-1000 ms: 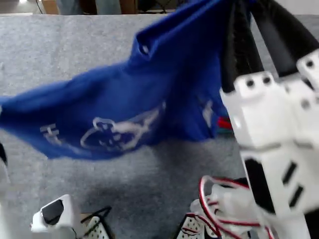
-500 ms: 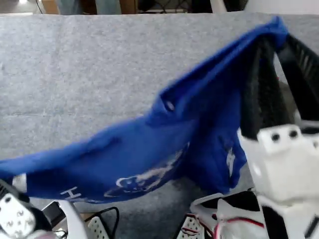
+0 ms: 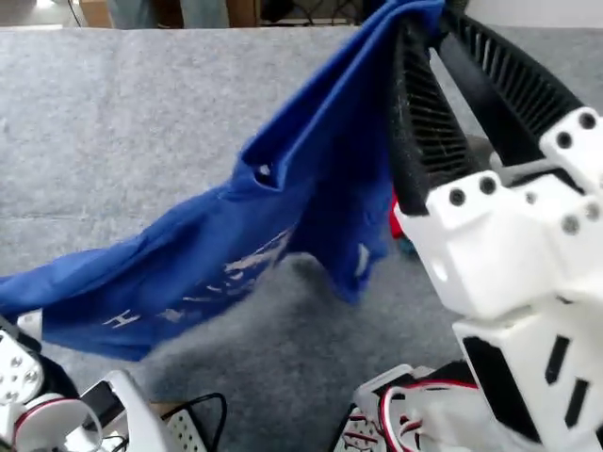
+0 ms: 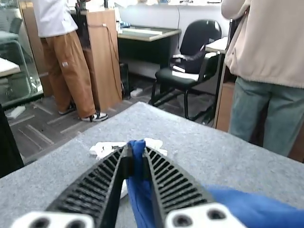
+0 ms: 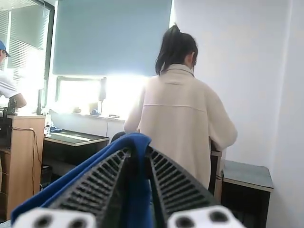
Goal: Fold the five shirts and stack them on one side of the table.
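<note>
A blue shirt point(image 3: 283, 217) with white print hangs stretched above the grey table point(image 3: 141, 113), held at two ends. My right gripper point(image 3: 422, 17) is raised high at the far right and is shut on one corner; the right wrist view shows blue cloth point(image 5: 71, 185) pinched in that gripper point(image 5: 137, 152). My left gripper point(image 4: 136, 148) is shut on the other end of the shirt point(image 4: 247, 209), raised well above the table near the table's front left corner. The shirt sags in the middle, its collar point(image 3: 264, 172) facing up.
Something red point(image 3: 394, 217) peeks out on the table behind the hanging shirt. A white cloth point(image 4: 102, 149) lies on the table past my left gripper. The arms' bases and cables point(image 3: 396, 414) crowd the near edge. People stand beyond the far edge.
The right gripper's corner shifted slightly sideways, staying at about the same height. The shirt's left end sank toward the near left corner. Both grips held.
</note>
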